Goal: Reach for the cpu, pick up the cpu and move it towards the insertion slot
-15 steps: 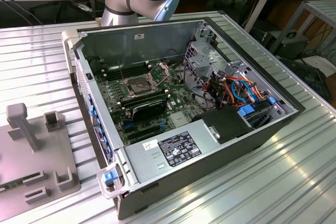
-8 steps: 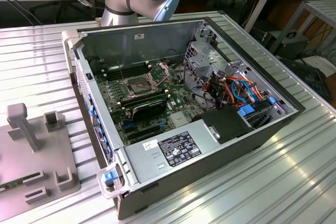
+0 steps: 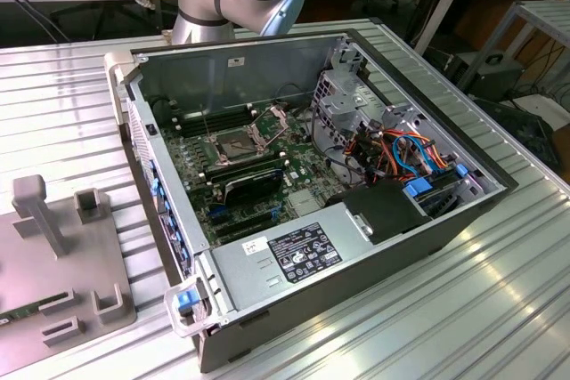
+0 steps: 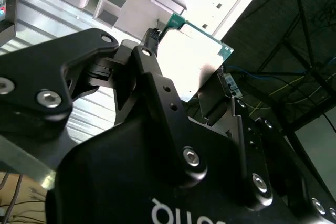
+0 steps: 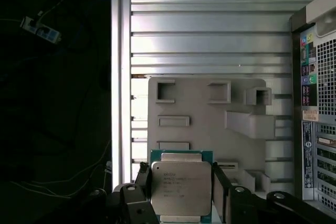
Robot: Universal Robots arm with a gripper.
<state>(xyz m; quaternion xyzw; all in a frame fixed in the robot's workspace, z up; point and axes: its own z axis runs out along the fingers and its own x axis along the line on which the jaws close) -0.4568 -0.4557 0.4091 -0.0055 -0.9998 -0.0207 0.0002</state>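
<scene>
Ribbed metal counter (image 3: 499, 309) | open computer case (image 3: 356, 246) with insertion slot (image 3: 233, 141) near its centre, at 10 o'clock from the heatsink (image 3: 252, 181) | grey fixture plate (image 5: 205, 124) | gripper (image 5: 181, 182) grasping cpu (image 5: 181, 187) above the plate.

The open computer case (image 3: 312, 193) lies on the tabletop (image 3: 499, 309), with the fixture plate (image 3: 53, 282) beside it on the exterior view's left. Inside the case, the insertion slot (image 3: 233, 141) sits on the motherboard (image 3: 245, 180), the drive cage (image 3: 356, 109) to its right in the exterior view. In the first wrist view the cpu (image 5: 181, 187) sits between the fingers of the claw (image 5: 181, 190), above the fixture plate
</scene>
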